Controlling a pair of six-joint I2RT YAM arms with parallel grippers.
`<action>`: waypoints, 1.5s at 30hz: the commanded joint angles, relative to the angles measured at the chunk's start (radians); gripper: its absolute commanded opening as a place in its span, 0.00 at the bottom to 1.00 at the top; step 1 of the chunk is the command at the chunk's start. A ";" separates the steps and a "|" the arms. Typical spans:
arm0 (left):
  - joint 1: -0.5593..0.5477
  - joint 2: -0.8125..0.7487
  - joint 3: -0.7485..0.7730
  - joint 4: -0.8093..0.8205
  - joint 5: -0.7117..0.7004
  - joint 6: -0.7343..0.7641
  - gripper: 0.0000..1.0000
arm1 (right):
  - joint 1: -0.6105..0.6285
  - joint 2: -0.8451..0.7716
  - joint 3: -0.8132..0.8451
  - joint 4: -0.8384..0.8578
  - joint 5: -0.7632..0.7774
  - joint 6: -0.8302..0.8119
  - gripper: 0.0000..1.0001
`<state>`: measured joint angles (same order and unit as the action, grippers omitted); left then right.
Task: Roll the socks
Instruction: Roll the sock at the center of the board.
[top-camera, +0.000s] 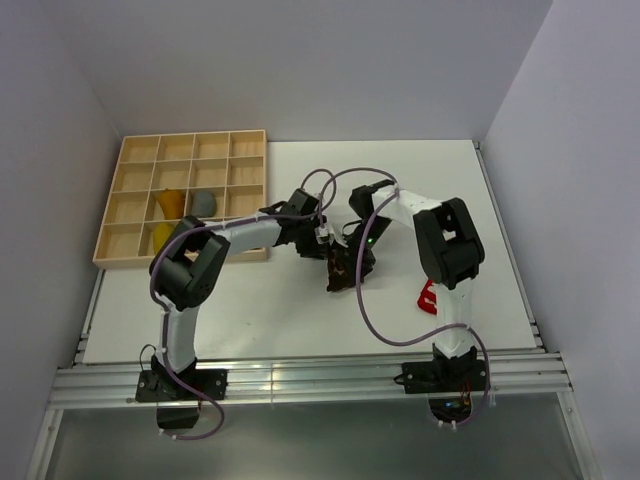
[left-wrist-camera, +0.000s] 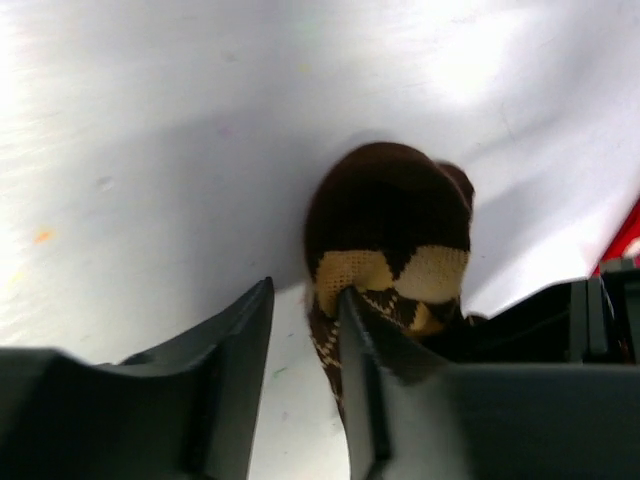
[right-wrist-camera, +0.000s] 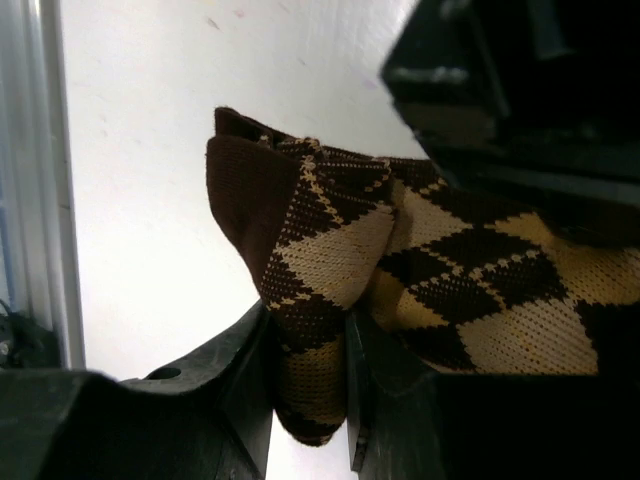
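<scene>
The brown-tan argyle sock lies mid-table between my two grippers. My right gripper is shut on a folded part of the argyle sock; the rest of it spreads right under the other arm. My left gripper is slightly open, with bare table showing between its fingers. Its right finger is pressed into the edge of the sock's dark rounded end. In the top view the left gripper and the right gripper meet over the sock. A red sock lies by the right arm.
A wooden compartment tray stands at the back left. It holds two mustard-orange socks and a grey sock. A metal rail runs along the near edge. The red sock's edge shows in the left wrist view.
</scene>
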<state>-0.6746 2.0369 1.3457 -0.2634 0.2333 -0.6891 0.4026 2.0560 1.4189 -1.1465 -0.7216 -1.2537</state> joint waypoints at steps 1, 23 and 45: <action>0.014 -0.078 -0.074 -0.048 -0.178 -0.009 0.42 | -0.025 0.092 0.017 -0.179 0.110 0.091 0.17; -0.183 -0.480 -0.425 0.407 -0.322 0.150 0.50 | -0.061 0.217 0.110 -0.292 0.074 0.103 0.19; -0.272 -0.169 -0.244 0.397 0.023 0.422 0.44 | -0.071 0.222 0.126 -0.286 0.071 0.125 0.22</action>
<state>-0.9440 1.8519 1.0527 0.1303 0.2245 -0.2893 0.3420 2.2429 1.5265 -1.4094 -0.7338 -1.1233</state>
